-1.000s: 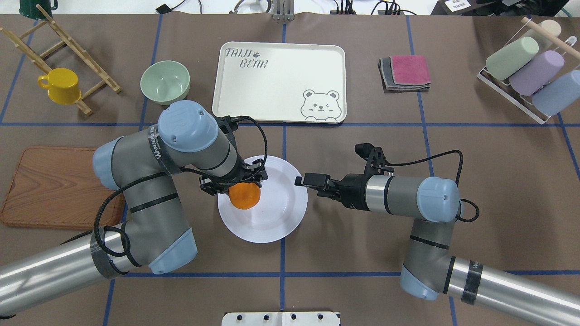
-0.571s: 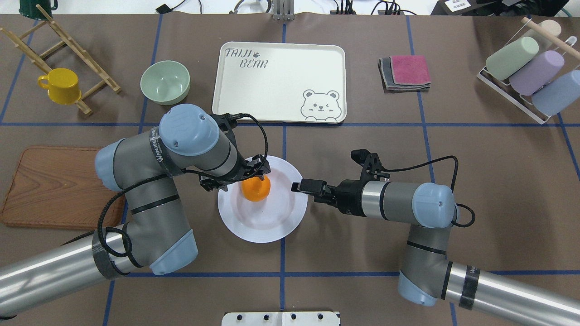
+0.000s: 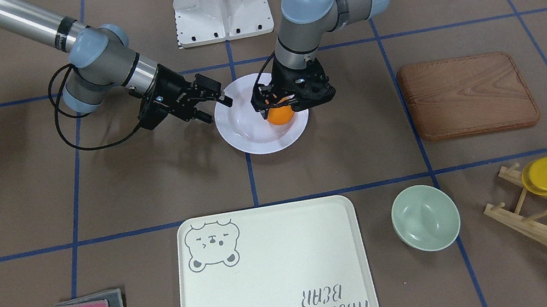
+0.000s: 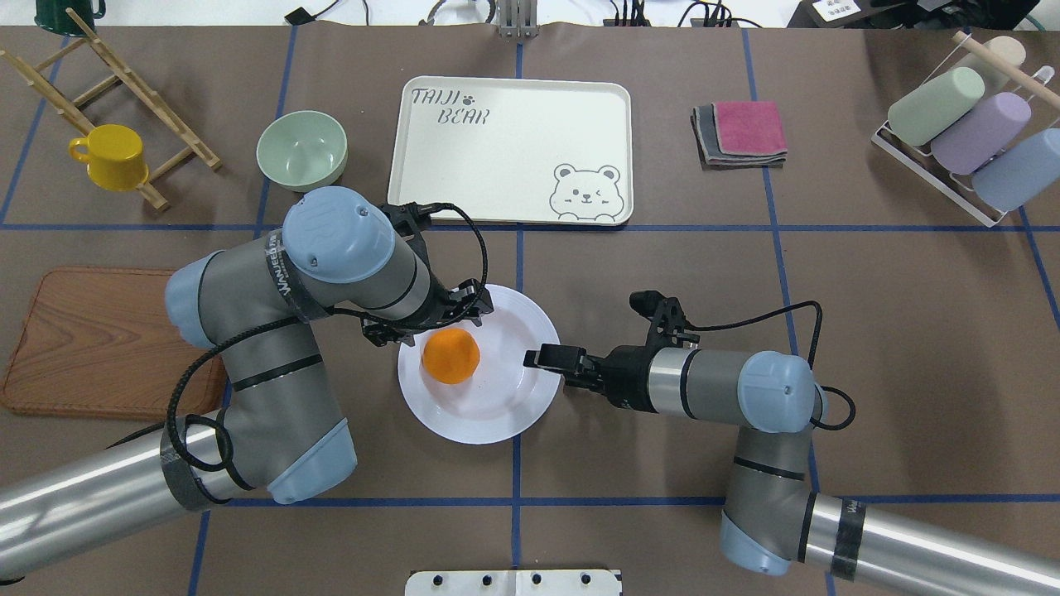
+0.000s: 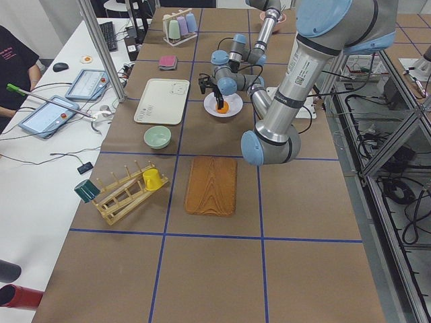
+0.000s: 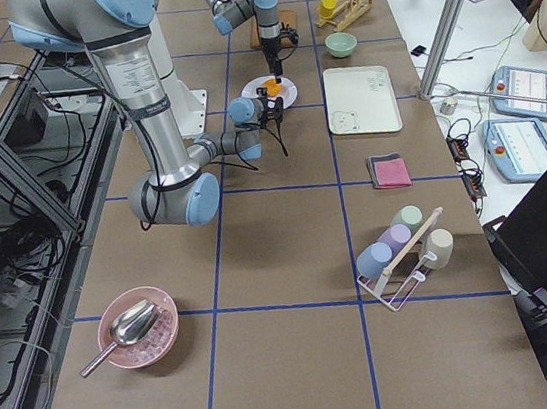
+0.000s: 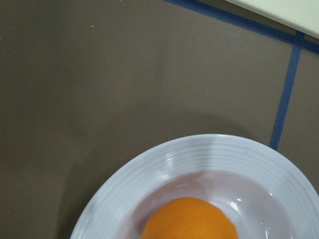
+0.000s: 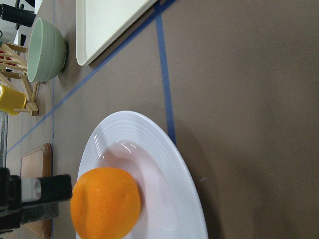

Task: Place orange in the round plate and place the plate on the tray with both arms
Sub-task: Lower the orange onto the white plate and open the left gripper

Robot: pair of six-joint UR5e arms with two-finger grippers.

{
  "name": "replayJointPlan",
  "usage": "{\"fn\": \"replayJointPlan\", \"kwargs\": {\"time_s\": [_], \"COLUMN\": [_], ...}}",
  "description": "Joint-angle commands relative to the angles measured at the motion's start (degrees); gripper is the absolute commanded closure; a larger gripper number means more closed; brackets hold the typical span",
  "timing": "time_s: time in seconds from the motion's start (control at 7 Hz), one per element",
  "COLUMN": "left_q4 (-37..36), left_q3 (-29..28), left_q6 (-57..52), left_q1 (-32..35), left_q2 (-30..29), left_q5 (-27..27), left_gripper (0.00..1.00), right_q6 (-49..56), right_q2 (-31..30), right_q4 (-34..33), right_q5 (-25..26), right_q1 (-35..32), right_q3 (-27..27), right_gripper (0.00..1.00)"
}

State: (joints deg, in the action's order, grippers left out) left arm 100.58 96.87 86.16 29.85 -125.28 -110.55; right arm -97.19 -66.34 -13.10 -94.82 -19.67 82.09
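The orange [image 4: 451, 356] [image 3: 280, 115] lies in the sunken centre of the white round plate [image 4: 497, 414] [image 3: 254, 140], left of its middle. My left gripper [image 4: 429, 323] [image 3: 287, 100] hangs open just above and behind the orange, with no finger gripping it. In the right wrist view one of its fingers [image 8: 45, 191] ends at the left side of the orange [image 8: 105, 201]. My right gripper [image 4: 537, 358] [image 3: 221, 105] is open, its tips at the plate's right rim. The cream tray [image 4: 513, 149] lies beyond the plate with nothing on it.
A pale green bowl [image 4: 301, 151] stands left of the tray. A wooden board [image 4: 91, 339] lies at the left edge, partly under my left arm. A yellow cup [image 4: 112, 156] on a wooden rack, folded cloths [image 4: 741, 132] and a cup rack [image 4: 965, 132] sit at the back.
The left gripper has let go of the orange and risen off it; the orange now rests in the plate. The right gripper has moved nearer the robot along the plate's right rim.
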Motion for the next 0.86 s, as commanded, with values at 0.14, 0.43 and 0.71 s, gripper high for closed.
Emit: {"fn": "replayJointPlan", "kwargs": {"time_s": [0.14, 0.43, 0.71], "left_q4": [-0.30, -0.39, -0.39], "left_q3": [2.52, 6.11, 8.59], "left_q6": [-0.47, -4.21, -8.10], "left_q1": [1.52, 6.15, 9.08], "left_q2": [1.17, 4.15, 6.98], "left_q5": [-0.37, -6.39, -8.89], "left_gripper": [0.03, 0.03, 0.03], "right_q6": [-0.19, -3.77, -3.88], "right_q2": [0.95, 0.69, 0.86], "right_q4": [0.09, 4.89, 4.75], "right_q5": [0.96, 0.95, 1.04], "right_q1": [0.77, -0.02, 0.24], "right_q3": [-0.09, 0.26, 0.00], "right_gripper": [0.25, 0.73, 1.00]}}
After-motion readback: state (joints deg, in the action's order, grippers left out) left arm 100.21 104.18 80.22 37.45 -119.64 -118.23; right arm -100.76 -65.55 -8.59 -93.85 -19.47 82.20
